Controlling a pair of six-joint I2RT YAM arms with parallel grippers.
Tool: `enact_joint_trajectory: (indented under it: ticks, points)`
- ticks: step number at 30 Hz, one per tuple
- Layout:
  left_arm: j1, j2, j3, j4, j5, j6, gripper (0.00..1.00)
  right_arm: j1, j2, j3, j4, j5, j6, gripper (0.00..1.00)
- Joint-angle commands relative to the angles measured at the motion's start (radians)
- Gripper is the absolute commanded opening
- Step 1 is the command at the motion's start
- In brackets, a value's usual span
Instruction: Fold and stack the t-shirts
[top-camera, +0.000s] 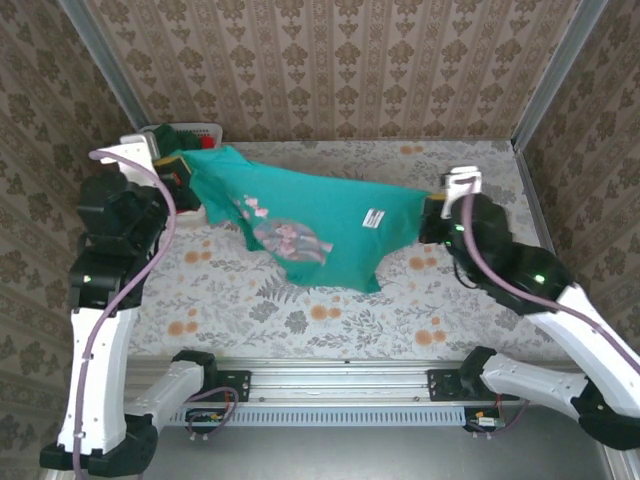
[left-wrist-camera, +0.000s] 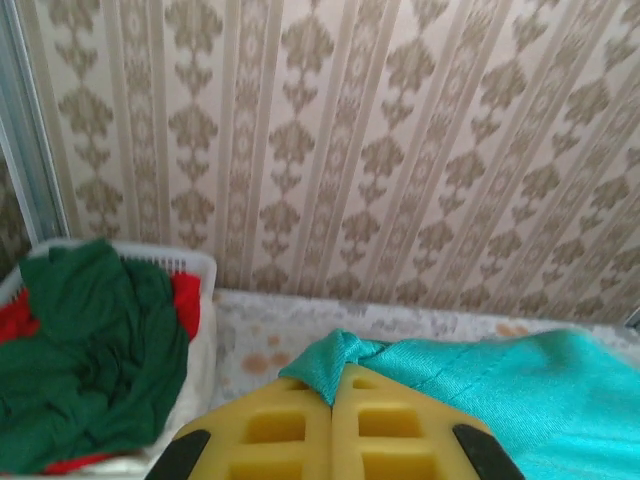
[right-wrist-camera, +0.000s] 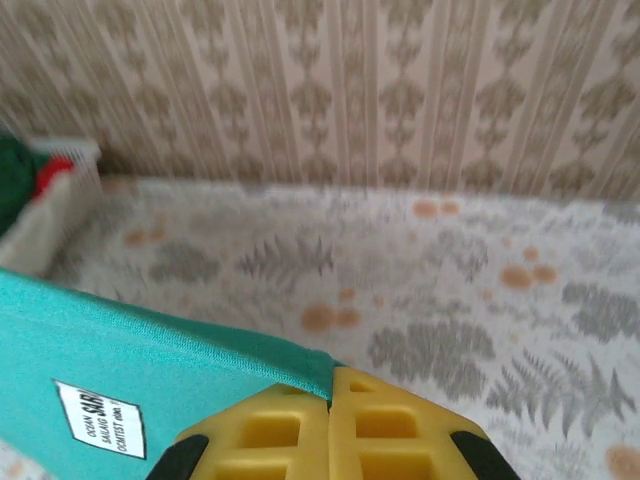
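A teal-green t-shirt (top-camera: 310, 225) hangs stretched over the floral bench (top-camera: 300, 320), the left claw (left-wrist-camera: 332, 392) pinching one edge, the right claw (right-wrist-camera: 330, 390) pinching the opposite edge.

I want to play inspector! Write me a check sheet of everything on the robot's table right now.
Surface: flowery tablecloth, lying flat.
Job's things: teal t-shirt held up between both arms, its middle hanging low; dark green shirt and red shirt crumpled in the white basket at the far left corner.
Clutter: nothing seen.
Grippers: left gripper and right gripper, fingers shut on the teal t-shirt's edges.
Cables: a pink cable loops along the left arm; another cable runs down the right arm.
Surroundings: patterned wallpaper and metal corner posts.
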Motion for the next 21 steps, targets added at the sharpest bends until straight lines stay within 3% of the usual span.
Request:
enact_joint_trajectory:
  ticks: [1, 6, 15, 21]
  points:
    - [0.008, 0.023, 0.081, -0.001, -0.029, 0.042, 0.0, -0.03, -0.016, 0.056, -0.055, 0.073, -0.084, 0.0]
    - [0.007, 0.051, 0.125, 0.024, -0.01, 0.061, 0.0, -0.072, 0.002, 0.098, -0.055, 0.061, -0.111, 0.0]
    - [0.008, -0.049, 0.072, 0.061, -0.005, 0.052, 0.0, -0.08, -0.061, 0.147, -0.055, 0.038, -0.123, 0.0]
    - [0.007, 0.147, 0.058, 0.153, -0.005, 0.057, 0.0, -0.125, 0.13, 0.153, 0.021, 0.065, -0.12, 0.0]
